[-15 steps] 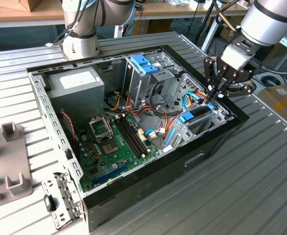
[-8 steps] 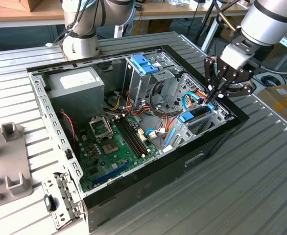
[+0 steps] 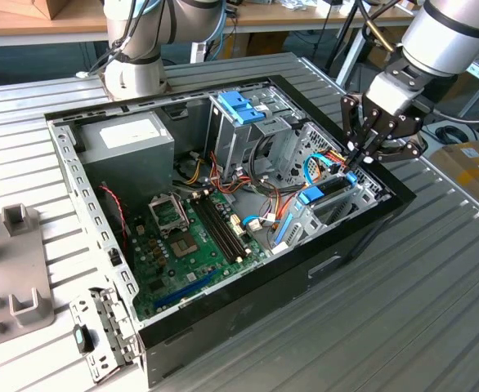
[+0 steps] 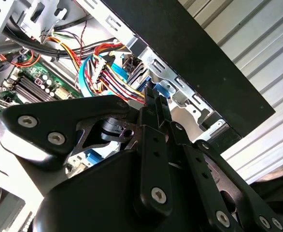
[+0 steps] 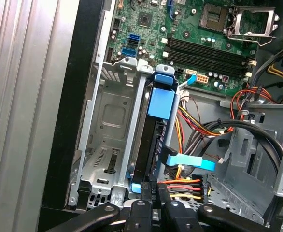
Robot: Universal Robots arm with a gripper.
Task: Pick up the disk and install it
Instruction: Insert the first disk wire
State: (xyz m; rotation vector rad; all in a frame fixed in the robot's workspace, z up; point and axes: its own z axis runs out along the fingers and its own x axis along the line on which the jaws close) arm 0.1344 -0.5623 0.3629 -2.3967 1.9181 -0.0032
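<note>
One disk [image 5: 153, 140] is sitting on edge in the drive bay [image 5: 110, 145] at the case's [image 3: 362, 237] right-hand corner in the exterior view. The gripper [image 3: 355, 157] is closing on its end; pressing should be running straight along the rails, clear of cables [image 5: 187, 186].

Disk [image 5: 153, 140] upright in bay [image 5: 107, 145].

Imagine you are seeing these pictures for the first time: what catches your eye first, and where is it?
The opened computer case on the ribbed metal table, its green motherboard lying exposed. At the exterior view's right, the black pincer reaches into the drive bay, where the disk with its blue carrier stands on edge in the first wrist view. A bright blue handle tops the metal drive cage behind.
</note>
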